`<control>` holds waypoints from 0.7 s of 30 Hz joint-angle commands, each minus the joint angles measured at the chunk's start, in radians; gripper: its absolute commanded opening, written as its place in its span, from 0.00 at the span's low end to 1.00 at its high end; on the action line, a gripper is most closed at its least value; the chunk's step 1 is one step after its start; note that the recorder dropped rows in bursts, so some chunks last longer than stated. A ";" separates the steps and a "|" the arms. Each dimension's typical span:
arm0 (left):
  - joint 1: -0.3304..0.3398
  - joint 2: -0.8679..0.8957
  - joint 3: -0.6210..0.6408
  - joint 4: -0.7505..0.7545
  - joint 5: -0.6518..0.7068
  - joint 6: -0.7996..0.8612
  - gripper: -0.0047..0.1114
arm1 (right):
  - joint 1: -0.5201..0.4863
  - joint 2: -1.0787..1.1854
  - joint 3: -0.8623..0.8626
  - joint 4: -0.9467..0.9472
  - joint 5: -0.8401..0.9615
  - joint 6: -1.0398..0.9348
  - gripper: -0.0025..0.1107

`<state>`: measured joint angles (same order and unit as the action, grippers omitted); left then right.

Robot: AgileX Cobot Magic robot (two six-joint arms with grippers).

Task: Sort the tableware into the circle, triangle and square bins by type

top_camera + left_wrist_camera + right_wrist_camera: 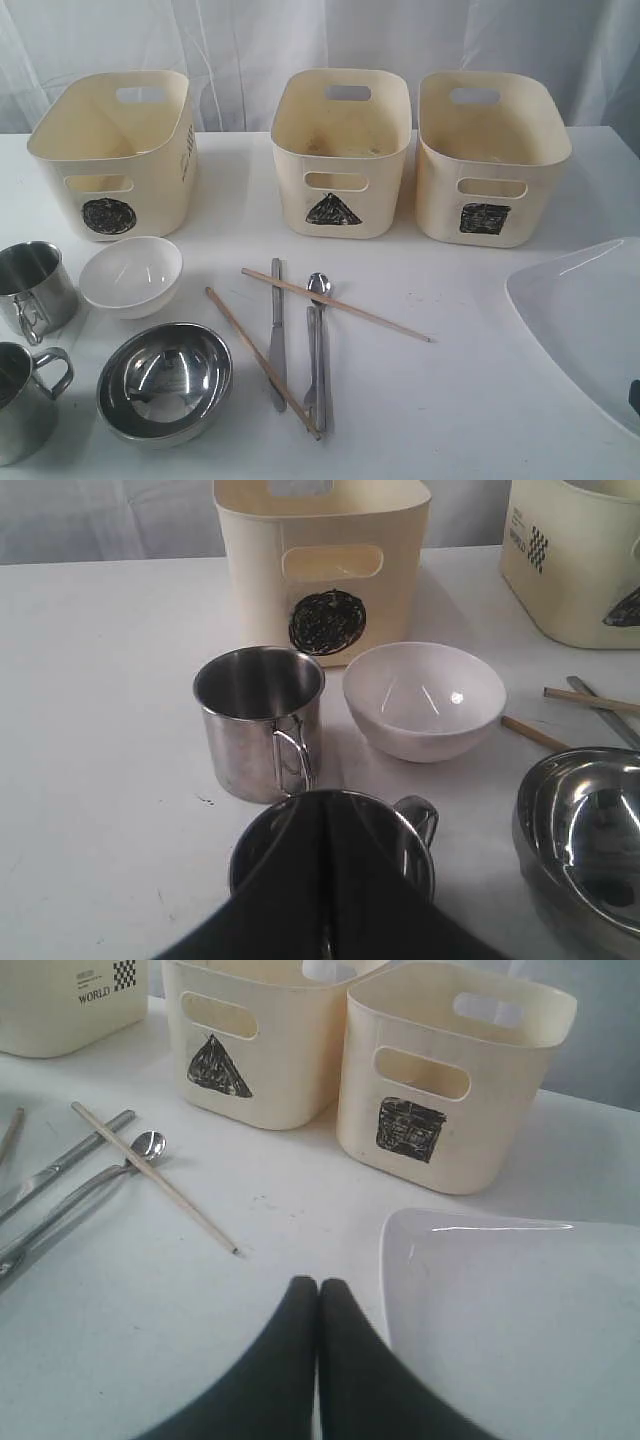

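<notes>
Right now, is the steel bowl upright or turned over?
Upright. The steel bowl rests on the table with its rim up, and its shiny inside shows in the exterior view.

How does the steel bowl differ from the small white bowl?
The steel bowl is mirror-bright metal; the small white bowl is plain white. The steel bowl looks wider than the white one. The white bowl sits nearer the circle bin, the steel bowl farther. Both stand upright and empty on the table.
</notes>
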<state>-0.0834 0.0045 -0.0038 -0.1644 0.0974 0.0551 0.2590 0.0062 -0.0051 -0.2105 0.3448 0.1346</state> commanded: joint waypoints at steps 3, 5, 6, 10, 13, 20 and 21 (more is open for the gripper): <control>0.000 -0.005 0.004 -0.005 0.000 -0.004 0.04 | 0.002 -0.006 0.005 -0.001 -0.002 0.002 0.02; 0.000 -0.005 0.004 -0.005 -0.015 -0.004 0.04 | 0.002 -0.006 0.005 -0.001 -0.002 0.002 0.02; 0.000 -0.005 0.004 -0.013 -0.037 -0.017 0.04 | 0.002 -0.006 0.005 -0.001 -0.002 0.002 0.02; 0.000 -0.005 0.004 -0.315 -0.075 -0.404 0.04 | 0.002 -0.006 0.005 -0.001 -0.002 0.020 0.02; 0.000 -0.005 0.004 -0.344 -0.172 -0.523 0.04 | 0.002 -0.006 0.005 -0.001 -0.002 0.020 0.02; 0.002 0.032 -0.033 -0.490 -0.456 -0.183 0.04 | 0.002 -0.006 0.005 -0.001 -0.002 0.020 0.02; 0.002 0.091 -0.097 -0.537 -0.419 -0.018 0.04 | 0.002 -0.006 0.005 -0.001 -0.002 0.020 0.02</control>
<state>-0.0834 0.0253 -0.0247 -0.6018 -0.3107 -0.1950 0.2590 0.0062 -0.0051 -0.2105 0.3448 0.1490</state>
